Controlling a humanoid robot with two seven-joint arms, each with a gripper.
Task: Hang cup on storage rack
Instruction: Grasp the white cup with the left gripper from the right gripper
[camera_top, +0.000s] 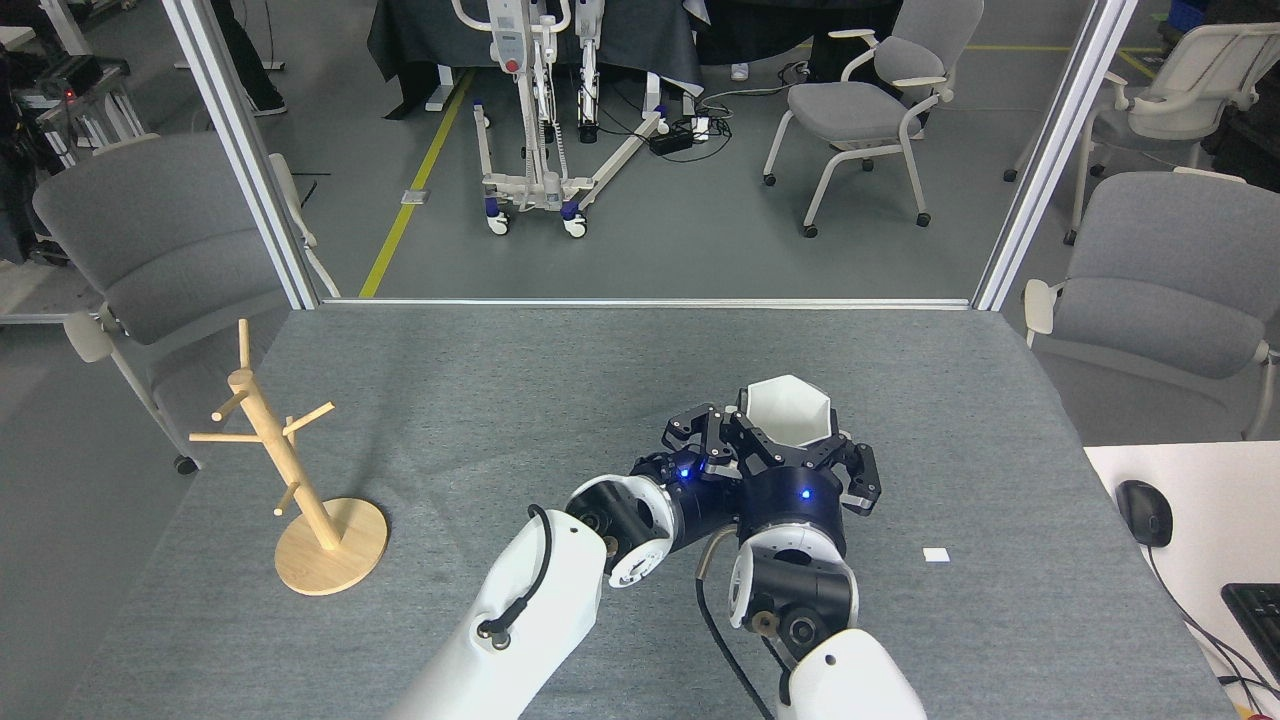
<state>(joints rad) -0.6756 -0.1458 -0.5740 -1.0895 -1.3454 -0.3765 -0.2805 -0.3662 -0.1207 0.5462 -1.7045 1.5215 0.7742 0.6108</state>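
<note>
The white faceted cup (787, 408) is upright with its hexagonal mouth facing up, right of the table's middle. My right gripper (792, 445) is partly open around the cup from the near side, black fingers on both sides of its lower body. My left gripper (712, 432) is pressed close against the cup's left side. It overlaps the right gripper, so I cannot see how its fingers stand. The cup's handle is hidden. The wooden storage rack (300, 480) stands on its round base near the table's left edge, with nothing on its pegs.
A small white tag (936, 555) lies on the grey table (500, 400) right of my arms. A white desk with a mouse (1143, 512) and a keyboard stands at the right. Grey chairs stand at both sides beyond the table.
</note>
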